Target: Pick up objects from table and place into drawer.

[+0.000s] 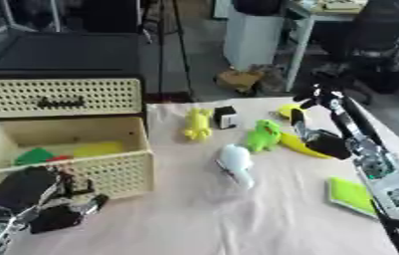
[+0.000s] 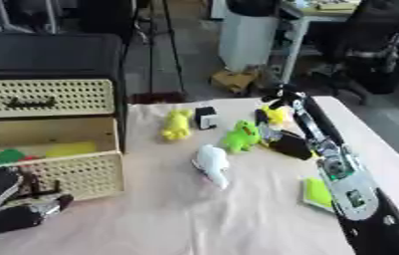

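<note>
A table covered in pale beige cloth point(image 1: 237, 219) carries a loose cluster of toys near its far edge. At the left edge stands a cream perforated plastic drawer unit point(image 1: 59, 97) with a black top; its lower drawer point(image 1: 72, 149) is pulled open, and green, red and yellow pieces lie inside.

A soft-looking yellow toy figure point(image 1: 197, 124) lies near the far edge, its long axis running from far to near. Just beside it on the right stands a small black-and-white cube point(image 1: 227, 117). A bright green dinosaur-shaped toy point(image 1: 262, 135) stands upright near the middle, and a smooth white elongated toy point(image 1: 236, 163) lies nearer, its long axis pointing from the far edge toward the near-right.

The right hand point(image 1: 311, 134), black with silver links, reaches in from the right edge and hovers well clear of a curved yellow banana-like toy point(image 1: 296, 145). A flat lime-green square pad point(image 1: 350, 195) lies by the right edge.

The left hand point(image 1: 50, 206) hangs at the near-left corner, fingers open, holding nothing.
</note>
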{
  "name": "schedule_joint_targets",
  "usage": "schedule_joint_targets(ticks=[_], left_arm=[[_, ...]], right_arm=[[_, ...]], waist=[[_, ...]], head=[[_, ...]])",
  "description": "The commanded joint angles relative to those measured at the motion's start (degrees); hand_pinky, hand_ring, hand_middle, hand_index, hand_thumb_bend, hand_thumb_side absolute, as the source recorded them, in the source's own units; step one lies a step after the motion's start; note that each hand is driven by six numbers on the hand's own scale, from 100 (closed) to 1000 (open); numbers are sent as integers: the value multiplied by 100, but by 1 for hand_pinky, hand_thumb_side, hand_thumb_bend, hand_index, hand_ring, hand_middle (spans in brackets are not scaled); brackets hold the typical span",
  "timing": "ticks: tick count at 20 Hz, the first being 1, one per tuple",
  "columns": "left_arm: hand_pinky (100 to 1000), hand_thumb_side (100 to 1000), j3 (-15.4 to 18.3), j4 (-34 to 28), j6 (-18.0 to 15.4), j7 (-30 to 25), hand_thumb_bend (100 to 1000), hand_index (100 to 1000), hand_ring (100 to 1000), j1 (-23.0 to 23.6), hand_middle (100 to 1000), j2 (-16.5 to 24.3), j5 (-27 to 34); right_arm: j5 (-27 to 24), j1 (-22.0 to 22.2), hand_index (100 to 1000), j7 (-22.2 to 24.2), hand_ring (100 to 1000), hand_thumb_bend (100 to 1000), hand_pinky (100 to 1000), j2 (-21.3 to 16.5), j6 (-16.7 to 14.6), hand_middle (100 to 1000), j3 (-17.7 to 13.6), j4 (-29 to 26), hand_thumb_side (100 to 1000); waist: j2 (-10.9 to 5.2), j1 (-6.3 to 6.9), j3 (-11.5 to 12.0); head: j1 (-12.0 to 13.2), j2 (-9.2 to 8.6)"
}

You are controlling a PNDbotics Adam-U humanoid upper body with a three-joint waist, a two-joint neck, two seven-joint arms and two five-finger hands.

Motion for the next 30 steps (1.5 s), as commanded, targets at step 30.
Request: schedule_joint_targets(ticks=[30], left_arm=[[100,1000,836,-1117,709,1627,531,725,100,116,100,714,1995]], right_arm=[[687,-1448,902,1947,921,205,766,-379,-270,923,288,2802,464]], waist=[[-134,113,216]], head=[[-216,48]])
